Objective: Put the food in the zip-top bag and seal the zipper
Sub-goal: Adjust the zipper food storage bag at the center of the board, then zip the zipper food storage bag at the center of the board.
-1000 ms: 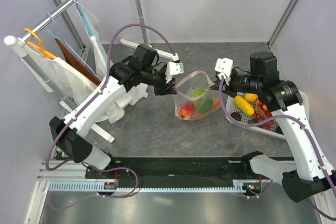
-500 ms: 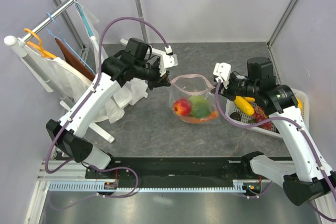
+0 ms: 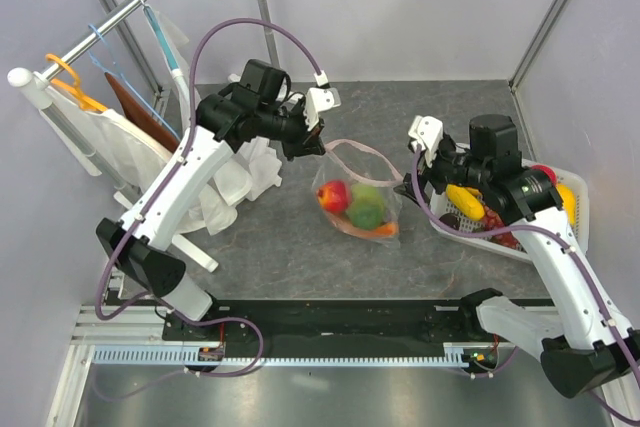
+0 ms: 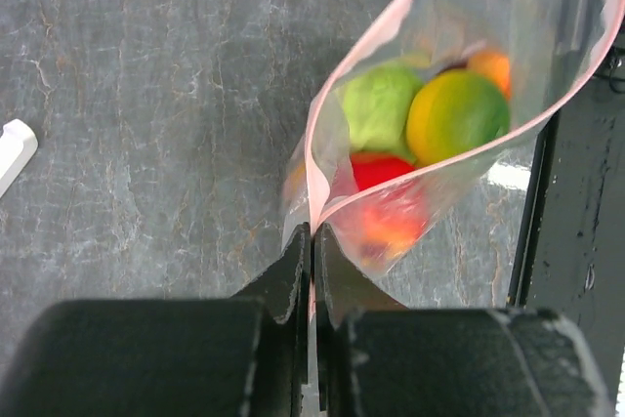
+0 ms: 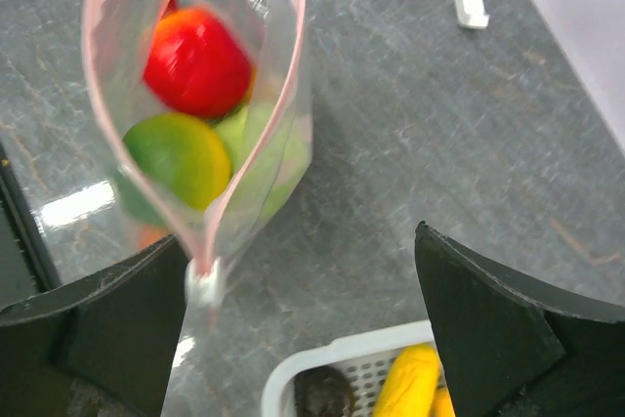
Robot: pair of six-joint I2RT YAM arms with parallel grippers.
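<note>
The left gripper (image 4: 313, 241) pinches the zip-top bag (image 4: 547, 17) by its pink zipper (image 4: 314, 158), the bag hanging beyond its tips; the right gripper (image 5: 303, 280) gapes empty. The film is limp and slippery and sags with food (image 4: 457, 114). Grip the stiffer zipper, probably at the slider (image 5: 203, 285) beside the right gripper.
</note>
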